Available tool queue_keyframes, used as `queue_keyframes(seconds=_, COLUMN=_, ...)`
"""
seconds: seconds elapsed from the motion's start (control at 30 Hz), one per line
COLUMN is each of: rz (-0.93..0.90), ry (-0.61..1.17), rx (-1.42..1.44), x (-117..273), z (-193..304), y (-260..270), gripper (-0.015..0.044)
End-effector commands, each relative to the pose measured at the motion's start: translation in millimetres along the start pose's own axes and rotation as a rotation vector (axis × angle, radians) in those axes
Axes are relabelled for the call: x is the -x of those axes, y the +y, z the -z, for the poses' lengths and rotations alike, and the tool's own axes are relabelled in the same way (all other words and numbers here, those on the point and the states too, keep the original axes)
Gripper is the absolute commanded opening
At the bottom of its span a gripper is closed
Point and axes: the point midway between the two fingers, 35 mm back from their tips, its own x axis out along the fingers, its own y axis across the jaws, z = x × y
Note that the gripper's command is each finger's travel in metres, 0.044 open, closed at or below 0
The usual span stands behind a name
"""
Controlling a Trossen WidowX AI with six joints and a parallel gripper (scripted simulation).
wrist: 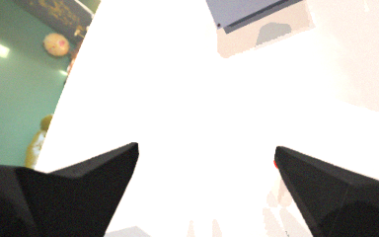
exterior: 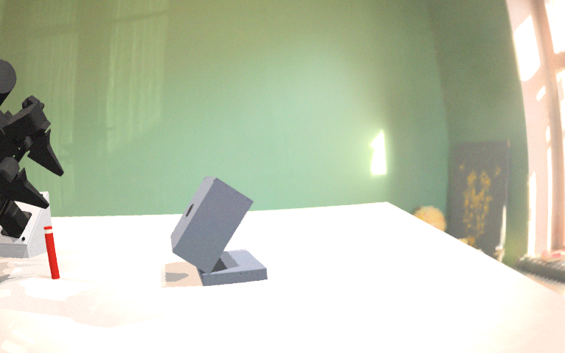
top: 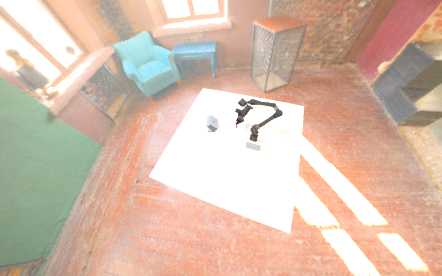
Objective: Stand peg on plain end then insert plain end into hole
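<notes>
The red peg (top: 236, 126) (exterior: 51, 256) stands upright on the table (top: 228, 169) (exterior: 354, 299), its white-banded end up. In the wrist view only a speck of the peg (wrist: 275, 164) shows beside the right-hand finger, which hides the rest. My gripper (top: 237, 117) (exterior: 54, 190) (wrist: 206, 150) is wide open and empty, tilted downward above the peg. The peg is not between the fingertips in the wrist view. The grey sloped panel (top: 210, 124) (exterior: 221, 229) (wrist: 247, 10) stands apart from the peg. Its hole (top: 214, 122) (exterior: 189, 209) is empty; the hole is out of the wrist view.
The arm's pale base (top: 253, 145) (exterior: 35, 232) stands behind the peg as seen in the exterior view. The panel's flat foot (exterior: 246, 266) rests on the table. A table edge runs down the left side of the wrist view. An armchair and a blue side table stand beyond the white table.
</notes>
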Motion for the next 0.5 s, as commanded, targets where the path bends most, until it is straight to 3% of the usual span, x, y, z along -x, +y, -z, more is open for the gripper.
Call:
queue_keyframes(seconds=0.0, rz=0.029, ry=0.099, rx=-0.014, x=-2.3, z=2.9, y=-2.2, gripper=0.0440)
queue_keyframes(seconds=0.47, rz=0.288, ry=0.479, rx=0.034, x=-4.2, z=2.2, y=-16.6, gripper=0.0440)
